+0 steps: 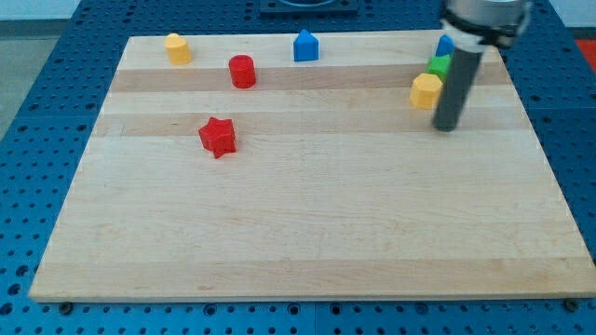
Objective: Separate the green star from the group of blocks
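Green shows only as a sliver: the green block (pixel 439 65), whose star shape cannot be made out here, sits far right on the wooden board (pixel 307 233), wedged in a tight cluster and half covered by the dark rod (pixel 458 84). My tip (pixel 448 127) rests on the board just right of the cluster and a little nearer than it, close beside the yellow block (pixel 426 90), though whether they touch is unclear. The green block lies just left of the rod and farther back than the tip. The arm ends in this plain rod, so there are no jaws to be wide, narrow or holding anything.

Behind the green one, a blue block (pixel 445 44) peeks out near the far edge, mostly hidden by the rod's upper part, its shape not readable. The rod's top runs out of the frame.

Well apart to the left stand a red star (pixel 218 136) toward the middle, a red cylinder (pixel 242 71) beyond it, a yellow block with rounded sides (pixel 178 47) at the far left corner, and a blue house-shaped block (pixel 305 46) along the far edge.

The cluster sits close to the far right corner, with little board behind or to its right. The near half of the board lies open.
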Controlling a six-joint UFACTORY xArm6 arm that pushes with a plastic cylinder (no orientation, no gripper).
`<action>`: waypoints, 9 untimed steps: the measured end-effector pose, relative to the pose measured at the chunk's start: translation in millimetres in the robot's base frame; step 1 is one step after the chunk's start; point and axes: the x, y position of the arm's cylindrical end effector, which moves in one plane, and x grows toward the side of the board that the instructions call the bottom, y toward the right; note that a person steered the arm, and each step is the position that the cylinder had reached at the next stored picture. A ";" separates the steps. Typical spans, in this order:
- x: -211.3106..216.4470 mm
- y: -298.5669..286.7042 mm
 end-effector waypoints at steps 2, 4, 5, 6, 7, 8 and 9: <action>-56.7 67.7; -115.7 77.5; -125.7 76.7; -123.0 71.0; -115.2 62.4; -111.9 50.4; -111.9 37.4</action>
